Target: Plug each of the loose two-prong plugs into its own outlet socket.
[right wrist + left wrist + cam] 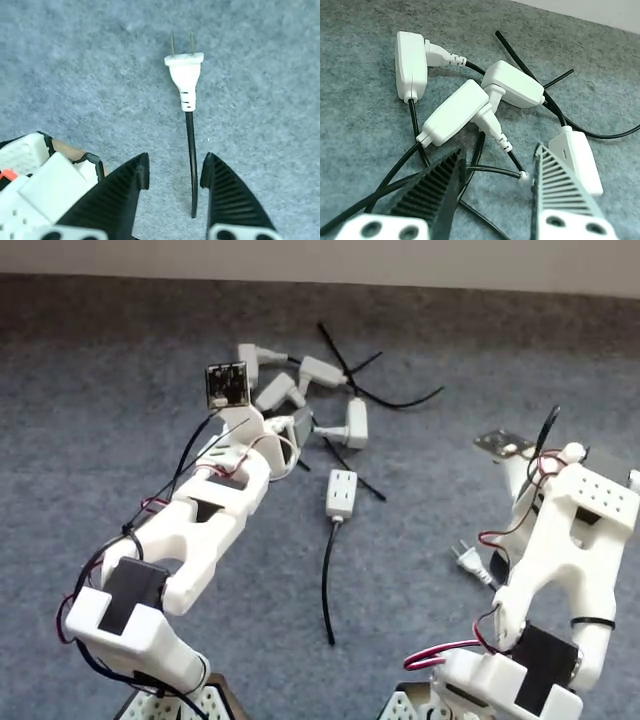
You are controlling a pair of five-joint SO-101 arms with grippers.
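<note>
- Right gripper (173, 167) is hovering open, black cord (190, 150) between its jaws.
- Loose plug (185, 75) is lying on the carpet (75, 60) just ahead — axis running straight away, prongs outward.
- Left gripper (497, 157), open too, is hanging over the mated plugs (455, 112) — farther off.

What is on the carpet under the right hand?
A loose two-prong plug lies there, prongs pointing away from the right hand, its black cord running between the open fingers. Carpet directly beneath the fingers is mostly bare.

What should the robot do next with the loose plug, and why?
Probably move the right gripper forward and close it on the plug: it lies free on the carpet, and its cord runs between the open fingers.
</note>
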